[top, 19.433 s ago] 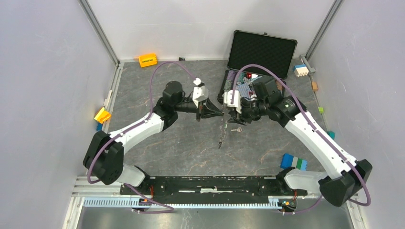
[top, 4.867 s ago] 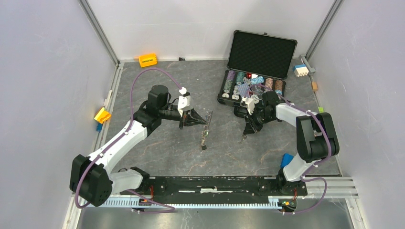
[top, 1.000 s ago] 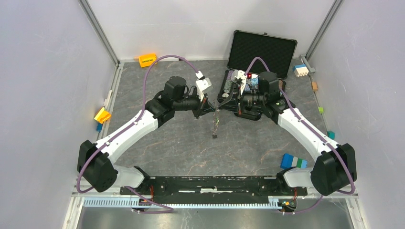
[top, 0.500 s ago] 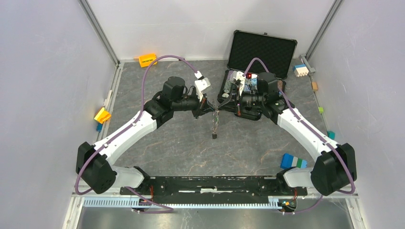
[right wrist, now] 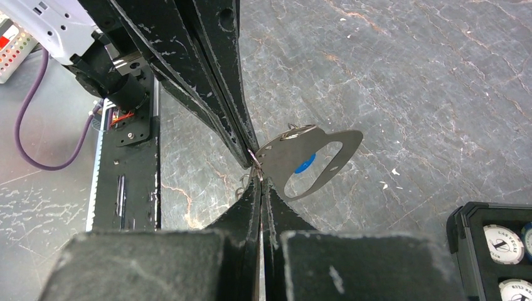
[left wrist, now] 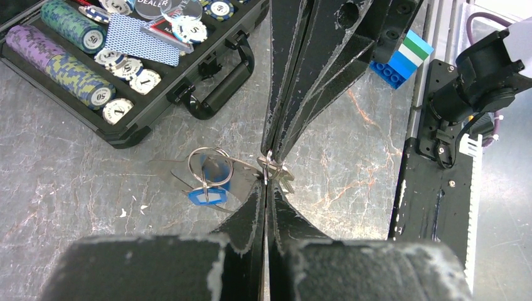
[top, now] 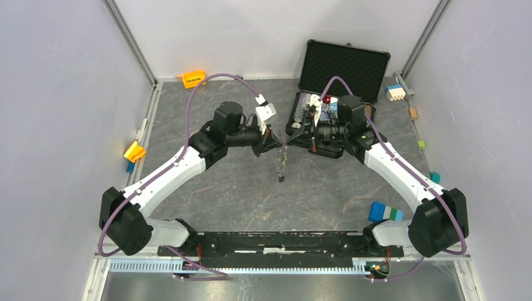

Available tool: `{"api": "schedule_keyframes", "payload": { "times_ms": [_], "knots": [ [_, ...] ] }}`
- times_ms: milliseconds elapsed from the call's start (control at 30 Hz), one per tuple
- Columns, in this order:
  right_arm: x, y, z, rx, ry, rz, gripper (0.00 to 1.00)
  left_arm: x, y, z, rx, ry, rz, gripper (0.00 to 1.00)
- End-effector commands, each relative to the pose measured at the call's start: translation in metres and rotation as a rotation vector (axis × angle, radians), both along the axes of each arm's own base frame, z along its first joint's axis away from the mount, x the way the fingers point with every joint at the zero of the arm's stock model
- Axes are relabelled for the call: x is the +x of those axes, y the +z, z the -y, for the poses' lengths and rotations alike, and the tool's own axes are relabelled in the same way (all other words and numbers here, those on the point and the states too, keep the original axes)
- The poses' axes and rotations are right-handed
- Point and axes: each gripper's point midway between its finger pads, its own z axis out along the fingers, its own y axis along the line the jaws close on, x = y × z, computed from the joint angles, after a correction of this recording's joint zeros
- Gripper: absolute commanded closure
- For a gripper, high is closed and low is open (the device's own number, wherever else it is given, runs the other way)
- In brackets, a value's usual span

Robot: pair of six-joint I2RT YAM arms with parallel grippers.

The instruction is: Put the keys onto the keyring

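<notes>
Our left fingers point(left wrist: 251, 210) and right fingers point(right wrist: 250, 210) have met tip to tip above the grey tabletop point(top: 251, 200). The left ones clench the large silver oval keyring point(right wrist: 280, 153) in midair. The right ones clench a tiny flat silver key point(left wrist: 285, 179), seemingly not yet threaded.

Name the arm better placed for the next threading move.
Right, probably. The left gripper pinches the keyring, chain hanging below, so it should hold; the right gripper, shut, meets it tip to tip there.
</notes>
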Motion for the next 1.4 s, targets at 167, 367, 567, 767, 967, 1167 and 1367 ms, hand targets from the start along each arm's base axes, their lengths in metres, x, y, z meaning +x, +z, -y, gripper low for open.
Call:
{"api": "schedule_keyframes", "payload": {
  "times_ms": [167, 367, 567, 767, 967, 1167, 1367],
  "knots": [
    [0.006, -0.009, 0.006, -0.015, -0.034, 0.023, 1.00, -0.016, 0.029, 0.006, -0.090, -0.111, 0.096, 0.98],
    [0.005, -0.009, 0.006, -0.015, -0.035, 0.023, 1.00, -0.018, 0.031, 0.005, -0.109, -0.128, 0.103, 0.98],
    [0.005, -0.012, 0.007, -0.018, -0.039, 0.020, 1.00, -0.018, 0.033, 0.004, -0.131, -0.138, 0.104, 0.98],
    [0.003, -0.011, 0.007, -0.012, -0.035, 0.022, 1.00, -0.019, 0.035, 0.004, -0.143, -0.149, 0.106, 0.98],
    [-0.002, -0.004, 0.004, 0.019, -0.005, 0.024, 1.00, -0.021, 0.031, 0.005, -0.151, -0.174, 0.115, 0.98],
    [-0.004, -0.005, 0.005, 0.016, -0.001, 0.033, 1.00, -0.024, 0.030, 0.003, -0.160, -0.200, 0.130, 0.98],
    [-0.010, -0.007, 0.007, 0.012, 0.022, 0.056, 1.00, -0.029, 0.032, 0.003, -0.188, -0.246, 0.143, 0.98]
  ]
}}
